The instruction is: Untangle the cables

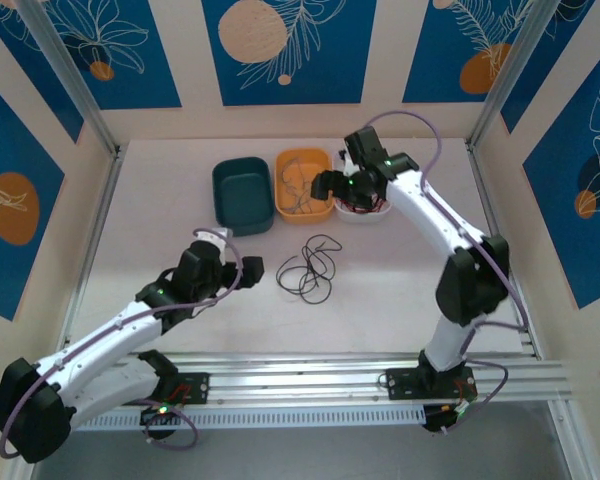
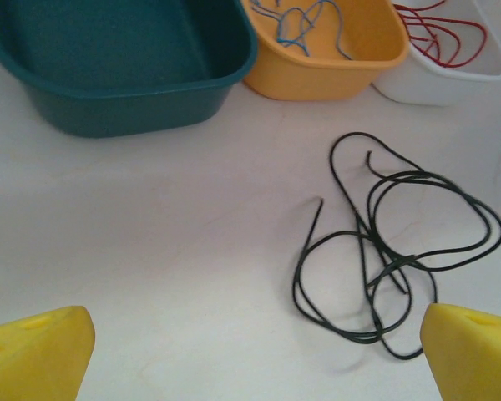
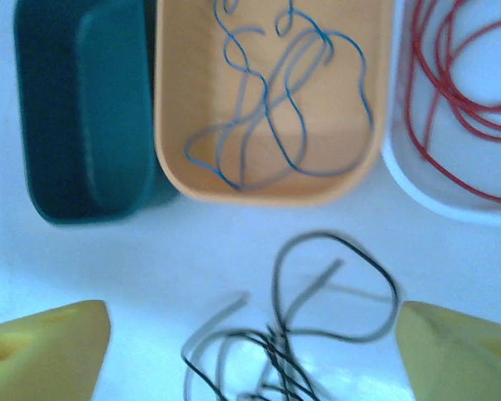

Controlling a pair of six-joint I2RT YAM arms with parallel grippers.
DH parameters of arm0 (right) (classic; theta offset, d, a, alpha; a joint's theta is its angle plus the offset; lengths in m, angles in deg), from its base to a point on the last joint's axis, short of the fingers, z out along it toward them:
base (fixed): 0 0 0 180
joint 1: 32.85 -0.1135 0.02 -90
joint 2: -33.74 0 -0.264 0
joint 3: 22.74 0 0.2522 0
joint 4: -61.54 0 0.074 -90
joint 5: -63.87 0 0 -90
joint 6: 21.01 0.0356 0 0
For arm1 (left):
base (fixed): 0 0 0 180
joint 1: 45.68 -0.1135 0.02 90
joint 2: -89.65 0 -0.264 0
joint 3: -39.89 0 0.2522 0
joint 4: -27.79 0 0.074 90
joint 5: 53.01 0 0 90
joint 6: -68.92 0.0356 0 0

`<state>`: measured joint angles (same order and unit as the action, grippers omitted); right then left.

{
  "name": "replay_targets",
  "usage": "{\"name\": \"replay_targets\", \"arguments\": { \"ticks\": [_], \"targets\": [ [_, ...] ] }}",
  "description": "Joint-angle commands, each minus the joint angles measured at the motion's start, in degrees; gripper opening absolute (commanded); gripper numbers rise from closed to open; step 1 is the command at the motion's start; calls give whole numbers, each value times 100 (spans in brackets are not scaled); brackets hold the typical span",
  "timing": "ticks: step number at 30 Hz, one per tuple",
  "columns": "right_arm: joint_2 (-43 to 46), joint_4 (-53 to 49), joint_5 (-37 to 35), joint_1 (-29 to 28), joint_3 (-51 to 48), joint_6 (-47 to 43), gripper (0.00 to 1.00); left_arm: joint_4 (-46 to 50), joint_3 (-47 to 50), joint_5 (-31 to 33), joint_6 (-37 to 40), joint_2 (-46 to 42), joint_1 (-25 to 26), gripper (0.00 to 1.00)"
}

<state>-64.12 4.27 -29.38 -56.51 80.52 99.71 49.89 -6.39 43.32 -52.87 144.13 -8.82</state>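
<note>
a: what's left to sort?
b: the black cable, lying loose on the bench in overlapping loops, just near of the tubs. the blue cable sits in the orange tub, the red cable in the white tub on the right.
a: pincers?
b: both wide, holding nothing. the left pincer is just left of the loops, the right pincer above the tubs' near edge.
a: how to take it?
b: i'd pinch one outer strand, not the crossings, lift slowly so the loops fall free, then go to the teal tub, far left.

High rear overhead view; both wrist views low, close, forward-facing, black cable and orange bin in common.
</note>
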Motion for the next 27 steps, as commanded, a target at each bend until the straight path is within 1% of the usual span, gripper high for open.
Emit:
{"name": "replay_targets", "arguments": {
  "ticks": [1, 5, 10, 15, 18, 21, 27],
  "targets": [
    [806, 519, -316, 8, -887, 370, 99, -343, -412, -456, -301, 350, -49, 100],
    [1636, 590, -535, 43, -1878, 544, 99, -144, -1008, -400, -834, 1072, 73, 100],
    [2508, 644, -870, 91, -2927, 959, 99, -114, -1626, -114, -1233, 1931, 453, 99],
    [3095, 827, -837, 211, -3704, 1289, 99, -299, -2015, 82, -1475, 2609, 720, 88],
    [3262, 956, -691, 280, -3975, 1354, 99, -455, -2161, 166, -1605, 2960, 838, 82],
    [3264, 1014, -577, 289, -4104, 1384, 99, -457, -2338, 224, -1658, 3301, 948, 78],
    [3191, 1154, -522, 291, -4295, 1397, 99, -707, -2559, 147, -1719, 3810, 1054, 73]
  ]
}}
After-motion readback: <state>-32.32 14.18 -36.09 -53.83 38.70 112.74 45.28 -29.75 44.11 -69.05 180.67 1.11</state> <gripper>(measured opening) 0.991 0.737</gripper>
